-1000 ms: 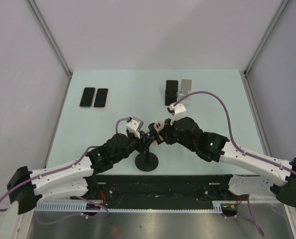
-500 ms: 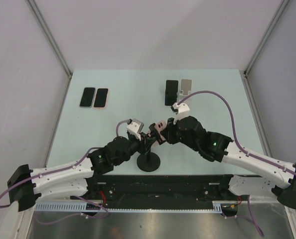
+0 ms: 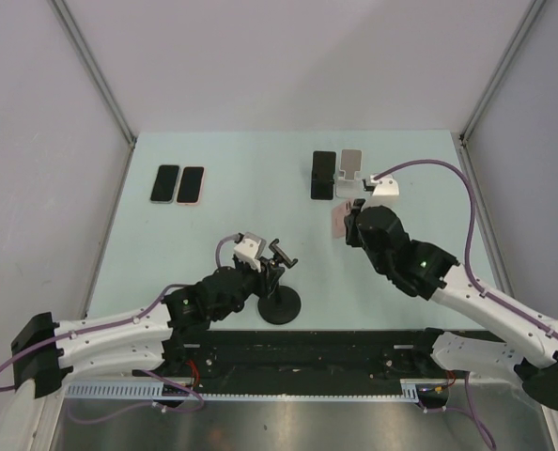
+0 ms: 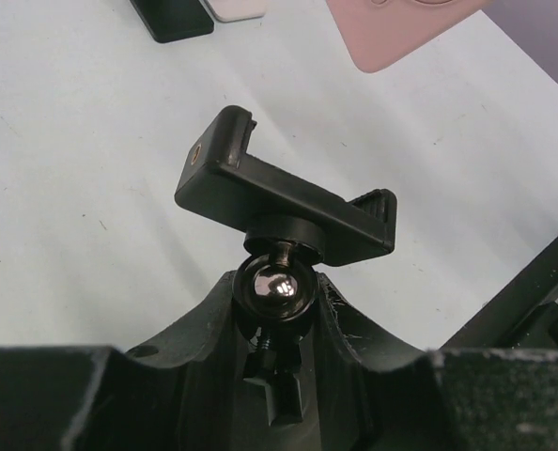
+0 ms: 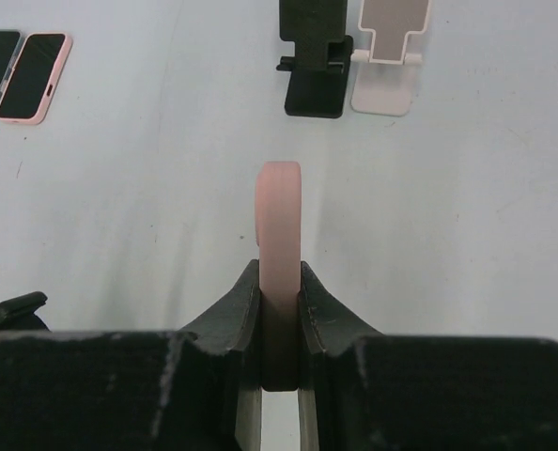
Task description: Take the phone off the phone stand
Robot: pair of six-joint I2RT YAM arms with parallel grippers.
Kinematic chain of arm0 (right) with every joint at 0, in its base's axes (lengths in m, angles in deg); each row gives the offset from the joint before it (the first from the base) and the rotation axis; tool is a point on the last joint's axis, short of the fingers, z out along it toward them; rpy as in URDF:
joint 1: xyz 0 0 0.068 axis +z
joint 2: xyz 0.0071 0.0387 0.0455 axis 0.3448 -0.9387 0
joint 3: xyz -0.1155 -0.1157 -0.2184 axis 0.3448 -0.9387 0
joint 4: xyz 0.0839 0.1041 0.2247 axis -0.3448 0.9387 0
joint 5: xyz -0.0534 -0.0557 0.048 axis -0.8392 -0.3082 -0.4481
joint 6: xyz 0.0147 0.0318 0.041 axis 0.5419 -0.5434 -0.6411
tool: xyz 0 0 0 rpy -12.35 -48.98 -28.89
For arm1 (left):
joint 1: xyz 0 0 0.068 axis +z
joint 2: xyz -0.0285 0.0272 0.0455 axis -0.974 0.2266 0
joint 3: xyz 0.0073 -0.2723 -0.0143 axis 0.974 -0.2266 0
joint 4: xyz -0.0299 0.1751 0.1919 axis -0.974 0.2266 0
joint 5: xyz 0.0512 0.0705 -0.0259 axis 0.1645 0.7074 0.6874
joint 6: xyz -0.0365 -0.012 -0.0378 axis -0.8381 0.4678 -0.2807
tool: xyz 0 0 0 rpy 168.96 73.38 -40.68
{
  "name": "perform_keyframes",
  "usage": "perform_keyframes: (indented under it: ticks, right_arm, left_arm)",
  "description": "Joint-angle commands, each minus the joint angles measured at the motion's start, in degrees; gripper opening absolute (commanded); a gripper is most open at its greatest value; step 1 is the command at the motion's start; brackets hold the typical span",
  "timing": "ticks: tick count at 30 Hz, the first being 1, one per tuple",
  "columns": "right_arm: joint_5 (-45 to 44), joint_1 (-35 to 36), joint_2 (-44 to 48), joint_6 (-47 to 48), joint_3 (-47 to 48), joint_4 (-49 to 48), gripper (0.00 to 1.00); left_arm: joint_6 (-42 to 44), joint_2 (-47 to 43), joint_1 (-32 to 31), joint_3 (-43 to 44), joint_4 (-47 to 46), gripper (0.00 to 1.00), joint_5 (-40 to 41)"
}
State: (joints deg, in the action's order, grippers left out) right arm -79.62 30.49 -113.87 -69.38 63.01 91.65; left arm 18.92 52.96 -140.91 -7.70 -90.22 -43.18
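Pink phone [image 5: 280, 235] pinched in right jaws | left jaws clamp black phone stand [image 4: 288, 207] neck

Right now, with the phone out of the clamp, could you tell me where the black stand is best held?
I'd grip the stand by the thin neck under its ball joint, coming from the near left as the left gripper does. The neck fits between the fingers, while the wide clamp above may swivel on the ball and the flat round base offers little to pinch.
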Motion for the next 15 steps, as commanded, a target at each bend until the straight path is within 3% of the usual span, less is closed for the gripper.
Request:
perform_keyframes:
  ticks: [1,10,15]
  right_arm:
    - [-1.4,0.8,1.2,2.6,2.4,-5.2,0.0]
    - [-1.2,1.0,5.2,9.8,0.8,-8.8,0.0]
    - [-2.1,0.9,10.0,12.4,-2.1,-9.8,0.0]
  left_arm:
    - [0.4,1.4,-0.2,-0.4,5.2,0.0,3.5]
    - [4.7,0.7,0.4,1.9,3.9,0.0,5.5]
    - [7.1,2.9,4.7,4.1,1.5,0.0,1.8]
